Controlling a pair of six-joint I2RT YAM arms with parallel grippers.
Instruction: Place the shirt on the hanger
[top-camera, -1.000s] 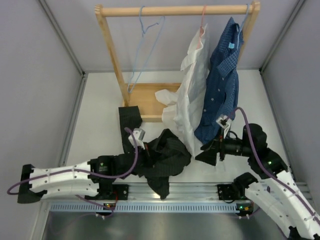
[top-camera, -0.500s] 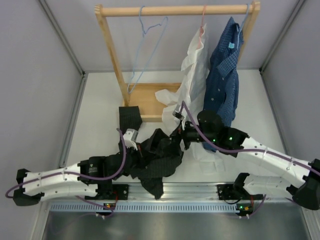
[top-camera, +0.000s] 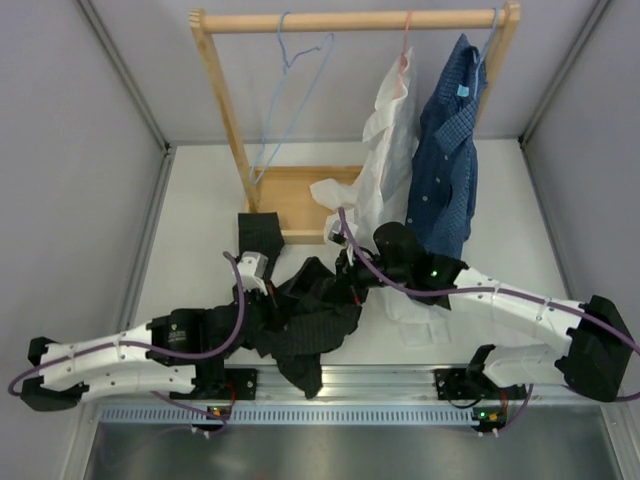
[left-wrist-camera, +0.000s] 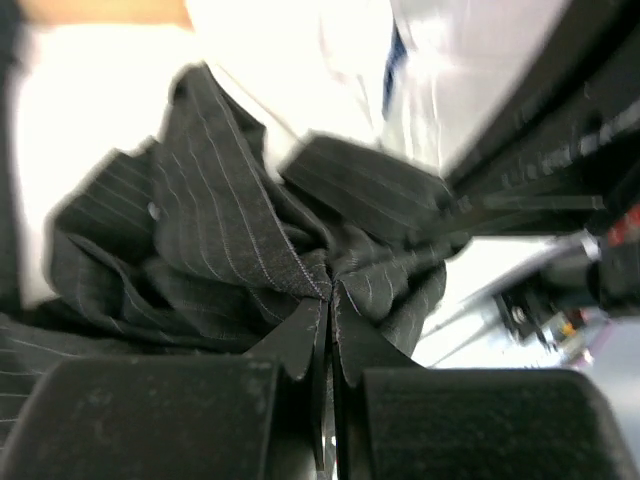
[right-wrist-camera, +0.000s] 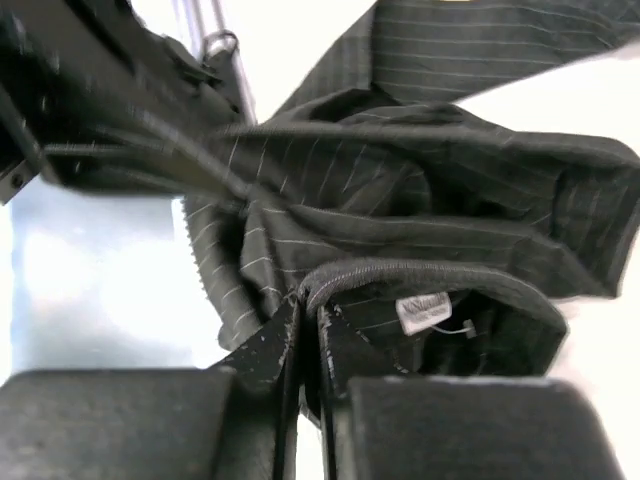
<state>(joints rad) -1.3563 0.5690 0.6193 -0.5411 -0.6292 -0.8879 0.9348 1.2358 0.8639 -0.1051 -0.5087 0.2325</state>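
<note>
at the near edge, the left arm lies low along the aluminium rail, reaching rightward and a little away from its base, with the forearm almost flat over the table. the left gripper is at the far-left side of the shirt; in the left wrist view its fingers are pressed together with only a thin seam between them, and a gathered fold of pinstriped cloth bunches up right at their tips, so they pinch the fabric. the shirt is a crumpled black heap on the table between the two grippers, one sleeve trailing toward the rail and another flat piece lying farther back on the left. the right arm stretches from the right, elbow low, across to the middle, and the right gripper meets the far-right side of the heap. in the right wrist view its fingers are nearly closed on the rolled collar edge, with the white neck label just beside them inside the collar. farther back a white shirt and a blue dotted shirt hang from the wooden rack, the white one on a pink hanger. the light-blue hanger hangs bare from the rack's left part, well apart from the black shirt.
</note>
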